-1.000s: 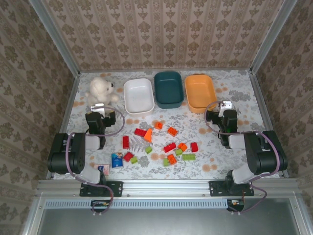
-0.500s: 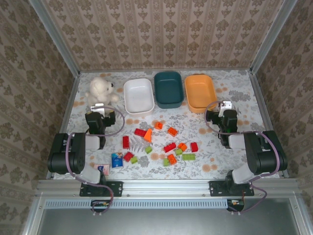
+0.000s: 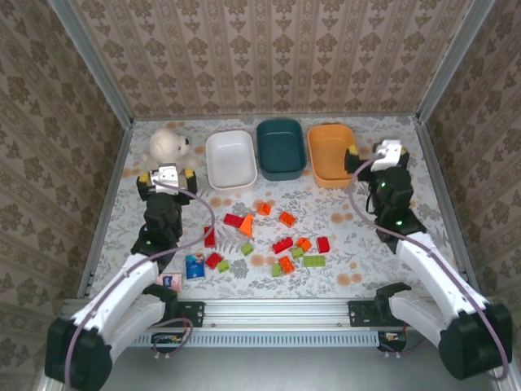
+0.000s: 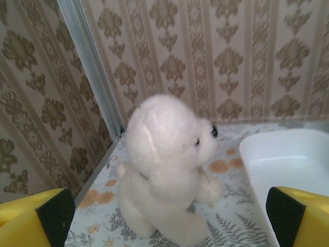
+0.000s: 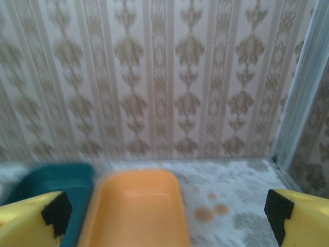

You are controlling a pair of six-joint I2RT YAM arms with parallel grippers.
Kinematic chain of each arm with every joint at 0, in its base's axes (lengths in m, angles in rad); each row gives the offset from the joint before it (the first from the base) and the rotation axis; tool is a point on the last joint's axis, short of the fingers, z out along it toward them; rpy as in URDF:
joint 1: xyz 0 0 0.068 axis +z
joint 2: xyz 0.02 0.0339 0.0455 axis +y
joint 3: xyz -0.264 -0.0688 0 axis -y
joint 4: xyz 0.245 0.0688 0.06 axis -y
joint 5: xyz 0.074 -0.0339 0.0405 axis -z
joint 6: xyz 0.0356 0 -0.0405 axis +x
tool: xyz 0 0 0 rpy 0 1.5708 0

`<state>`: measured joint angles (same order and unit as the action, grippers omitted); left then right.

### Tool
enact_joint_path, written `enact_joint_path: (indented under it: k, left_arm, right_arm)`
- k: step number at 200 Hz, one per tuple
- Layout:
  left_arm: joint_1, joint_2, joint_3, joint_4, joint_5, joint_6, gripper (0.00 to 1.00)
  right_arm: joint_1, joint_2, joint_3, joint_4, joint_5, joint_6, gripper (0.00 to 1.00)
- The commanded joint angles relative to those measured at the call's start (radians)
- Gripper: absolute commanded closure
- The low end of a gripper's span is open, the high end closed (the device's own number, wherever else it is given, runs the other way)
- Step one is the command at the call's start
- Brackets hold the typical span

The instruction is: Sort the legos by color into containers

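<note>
- The desk (image 3: 358, 244) is walled on three sides, with bare room along its right side.
- The white tub (image 3: 230, 159), teal tub (image 3: 280, 148) and orange tub (image 3: 332, 153) line the back wall.
- The legos (image 3: 282, 244) lie scattered mid-desk, between the arms.
- The left gripper (image 3: 167, 173), wide and empty, faces the teddy bear (image 3: 169, 145); the legos lie behind it, to its right.
- The right gripper (image 3: 389, 151), wide and empty, is just beside the orange tub; the legos lie behind it, to its left.

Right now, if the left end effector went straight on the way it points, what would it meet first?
Most likely the white teddy bear: it sits dead ahead of the left end effector, between its open fingers; depth is unclear.
</note>
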<state>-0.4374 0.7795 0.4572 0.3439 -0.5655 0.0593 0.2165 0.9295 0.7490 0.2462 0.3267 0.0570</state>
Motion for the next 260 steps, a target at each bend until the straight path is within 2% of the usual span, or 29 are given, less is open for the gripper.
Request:
enact_joint_path:
  k: [1,9,15,19,24,29,37,47,62,79,92,100,103,121,141,160,185,232,260]
  left_arm:
    - [-0.055,-0.095,0.126,-0.313,-0.089,-0.124,0.00]
    - [-0.048,-0.117,0.211,-0.522,-0.081,-0.295,0.00]
    - [-0.042,-0.123,0.270,-0.713,-0.071,-0.504,0.00]
    - [-0.037,-0.127,0.302,-0.804,-0.063,-0.596,0.00]
    - [-0.029,-0.131,0.317,-0.857,-0.043,-0.661,0.00]
    - [-0.026,-0.141,0.309,-0.848,0.001,-0.673,0.00]
    - [0.027,-0.162,0.277,-0.785,0.143,-0.656,0.00]
    - [0.067,-0.178,0.245,-0.735,0.290,-0.691,0.00]
    - [0.082,-0.158,0.248,-0.751,0.417,-0.740,0.00]
    - [0.062,-0.091,0.293,-0.817,0.555,-0.719,0.00]
    - [0.018,-0.040,0.318,-0.873,0.622,-0.699,0.00]
    - [-0.012,-0.020,0.326,-0.899,0.633,-0.692,0.00]
    - [-0.048,-0.014,0.327,-0.905,0.635,-0.687,0.00]
    - [-0.140,-0.003,0.321,-0.915,0.642,-0.677,0.00]
    - [-0.200,-0.006,0.296,-0.893,0.643,-0.694,0.00]
    - [-0.217,0.000,0.271,-0.849,0.679,-0.707,0.00]
    - [-0.224,0.019,0.265,-0.821,0.709,-0.702,0.00]
    - [-0.228,0.026,0.266,-0.816,0.718,-0.714,0.00]
    - [-0.229,0.024,0.263,-0.807,0.715,-0.726,0.00]
  right_arm:
    - [0.004,-0.035,0.293,-0.699,0.034,0.378,0.00]
    - [0.004,-0.023,0.341,-0.778,0.073,0.403,0.00]
    - [0.001,-0.020,0.341,-0.842,0.087,0.476,0.00]
    - [-0.016,-0.022,0.342,-0.865,0.046,0.498,0.00]
    - [-0.039,-0.026,0.336,-0.862,-0.065,0.483,0.00]
    - [-0.055,-0.028,0.331,-0.854,-0.161,0.461,0.00]
    - [-0.047,-0.017,0.343,-0.879,-0.237,0.435,0.00]
    - [0.008,0.029,0.394,-0.993,-0.204,0.434,0.00]
    - [0.107,0.138,0.487,-1.195,-0.148,0.440,0.00]
    - [0.210,0.237,0.492,-1.321,-0.175,0.461,0.03]
    - [0.269,0.284,0.444,-1.344,-0.241,0.476,0.07]
    - [0.299,0.306,0.407,-1.341,-0.280,0.479,0.12]
    - [0.308,0.312,0.390,-1.337,-0.290,0.481,0.13]
    - [0.344,0.354,0.321,-1.320,-0.325,0.484,0.13]
    - [0.345,0.401,0.267,-1.277,-0.334,0.472,0.13]
    - [0.343,0.453,0.232,-1.212,-0.352,0.446,0.15]
    - [0.342,0.564,0.211,-1.153,-0.379,0.435,0.22]
    - [0.325,0.626,0.176,-1.073,-0.391,0.441,0.28]
    - [0.322,0.668,0.182,-1.060,-0.378,0.438,0.39]
